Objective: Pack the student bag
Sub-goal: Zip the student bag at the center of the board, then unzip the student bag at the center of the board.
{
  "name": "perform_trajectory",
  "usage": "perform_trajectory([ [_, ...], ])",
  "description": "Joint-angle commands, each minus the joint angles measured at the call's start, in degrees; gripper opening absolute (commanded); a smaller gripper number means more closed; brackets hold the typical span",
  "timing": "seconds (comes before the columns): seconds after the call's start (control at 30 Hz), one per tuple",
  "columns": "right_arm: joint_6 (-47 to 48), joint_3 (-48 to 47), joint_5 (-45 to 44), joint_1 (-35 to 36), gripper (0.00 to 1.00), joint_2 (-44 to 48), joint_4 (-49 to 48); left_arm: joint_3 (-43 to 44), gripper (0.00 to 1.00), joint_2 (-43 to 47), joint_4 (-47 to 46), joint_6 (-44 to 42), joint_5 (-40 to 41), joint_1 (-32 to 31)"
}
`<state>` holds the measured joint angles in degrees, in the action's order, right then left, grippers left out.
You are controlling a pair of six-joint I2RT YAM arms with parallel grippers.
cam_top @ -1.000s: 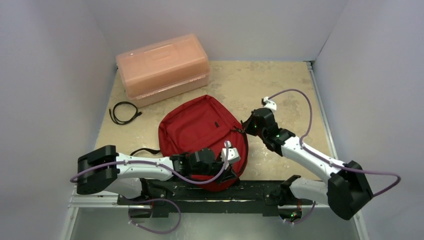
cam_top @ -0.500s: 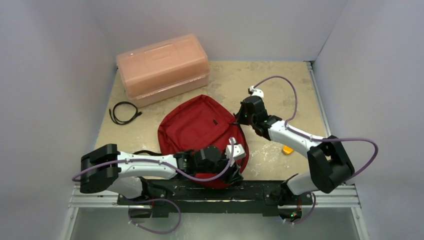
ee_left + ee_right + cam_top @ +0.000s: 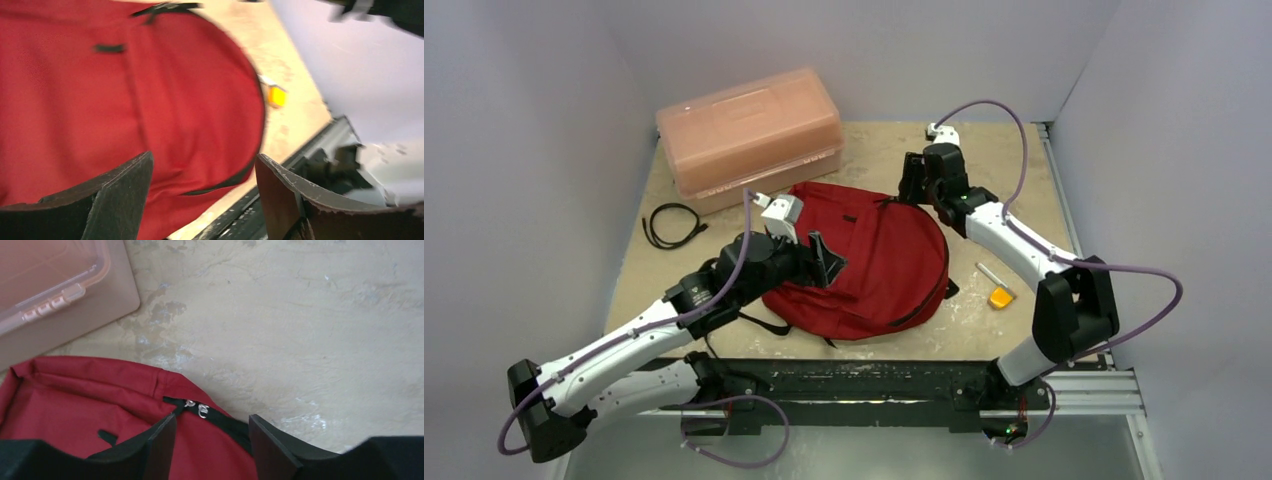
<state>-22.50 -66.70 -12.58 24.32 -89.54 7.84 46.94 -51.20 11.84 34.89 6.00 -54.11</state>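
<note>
The student bag (image 3: 879, 265), dark red with black zippers, lies flat in the middle of the table. My left gripper (image 3: 826, 258) hovers over its left part, open, with red fabric (image 3: 150, 100), a black zipper and a bit of the table and its dark edge showing below the empty gap between its fingers (image 3: 120, 195). My right gripper (image 3: 911, 186) is at the bag's far edge, open and holding nothing. In the right wrist view its fingers (image 3: 160, 445) straddle the black zipper with two metal pulls (image 3: 196, 408), just above the cloth.
A translucent orange-pink plastic box (image 3: 749, 135) stands at the back left, close to the bag's far edge (image 3: 50, 295). A coiled black cable (image 3: 672, 225) lies left of the bag. A small orange object (image 3: 999, 297) and a pale stick (image 3: 989, 272) lie to its right.
The bag has shifted away from the near edge toward the table's middle. Both grippers have opened and let go of it. The left arm swung left and back; the right moved farther back.
</note>
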Motion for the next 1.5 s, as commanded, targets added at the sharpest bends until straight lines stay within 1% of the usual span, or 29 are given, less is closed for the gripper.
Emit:
perform_trajectory([
  [0.0, 3.6, -3.3, -0.6, 1.2, 0.70, 3.9, 6.2, -4.3, 0.73, 0.9, 12.9, 9.0, 6.9, 4.7],
  [0.07, 6.2, -3.8, -0.5, 2.7, 0.75, 4.5, 5.7, -7.0, 0.72, 1.4, 11.0, 10.9, 6.9, 5.1],
  [0.13, 10.7, -3.7, 5.8, 4.0, 0.76, 3.7, 2.0, -9.3, 0.70, 1.0, 8.8, 12.4, 6.9, 5.2],
  [0.23, 11.2, -7.0, 16.7, 5.8, 0.75, -0.8, -0.5, -10.6, 0.66, -1.2, 7.3, 14.6, 7.5, 5.2],
  [0.3, 11.2, -7.6, 20.4, 7.5, 0.75, -3.3, -3.4, -10.6, 0.64, -3.2, 6.6, 15.3, 7.7, 5.2],
  [0.4, 11.2, -5.2, 26.0, 9.0, 0.75, -4.7, -11.3, -10.9, 0.64, -5.3, 4.9, 17.0, 7.4, 5.2],
  [0.43, 11.2, -4.9, 27.5, 8.9, 0.75, -5.3, -12.4, -10.9, 0.64, -5.6, 4.8, 17.9, 7.2, 5.2],
  [0.47, 23.6, -5.3, 28.5, 9.0, 0.71, -6.2, -12.5, -10.8, 0.64, -5.6, 4.9, 18.6, 6.9, 5.2],
  [0.5, 34.0, -6.7, 29.2, 9.0, 0.60, -7.7, -10.6, -10.7, 0.64, -5.4, 5.0, 19.1, 6.8, 5.3],
  [0.57, 38.2, -10.4, 31.1, 9.0, 0.54, -11.0, -6.3, -10.7, 0.64, -4.7, 4.8, 19.1, 6.6, 5.3],
  [0.7, 40.8, -12.3, 32.3, 8.9, 0.51, -14.2, -4.5, -8.2, 0.67, -3.6, 8.4, 17.7, 7.6, 5.6],
  [0.8, 42.2, -11.3, 32.9, 8.9, 0.52, -14.8, -6.1, -5.4, 0.70, -2.6, 10.7, 14.7, 7.3, 6.3],
  [0.87, 42.3, -12.4, 33.2, 8.9, 0.53, -16.1, -5.2, -3.8, 0.72, -1.9, 11.6, 13.1, 6.8, 7.6],
  [0.97, 42.2, -12.7, 33.2, 8.8, 0.53, -17.5, -5.1, -0.9, 0.72, -1.5, 12.7, 12.1, 3.1, 11.1],
  [1.07, 42.3, -12.5, 31.8, 8.8, 0.53, -18.3, -5.0, 0.4, 0.73, -1.6, 11.6, 11.0, 0.3, 13.7],
  [1.27, 41.4, -11.8, 30.7, 8.0, 0.53, -20.3, -4.2, 2.3, 0.73, -2.3, 9.8, 12.1, -6.3, 20.6],
  [1.33, 41.4, -12.1, 29.8, 7.9, 0.52, -20.9, -3.1, 3.0, 0.73, -2.7, 9.4, 12.5, -7.8, 22.0],
  [1.43, 40.4, -10.5, 29.7, 7.5, 0.49, -20.9, -3.9, 4.4, 0.73, -4.3, 8.6, 12.7, -9.6, 23.4],
  [1.47, 40.3, -10.5, 28.9, 7.6, 0.46, -21.0, -3.4, 4.7, 0.72, -5.0, 7.9, 12.9, -10.3, 23.8],
])
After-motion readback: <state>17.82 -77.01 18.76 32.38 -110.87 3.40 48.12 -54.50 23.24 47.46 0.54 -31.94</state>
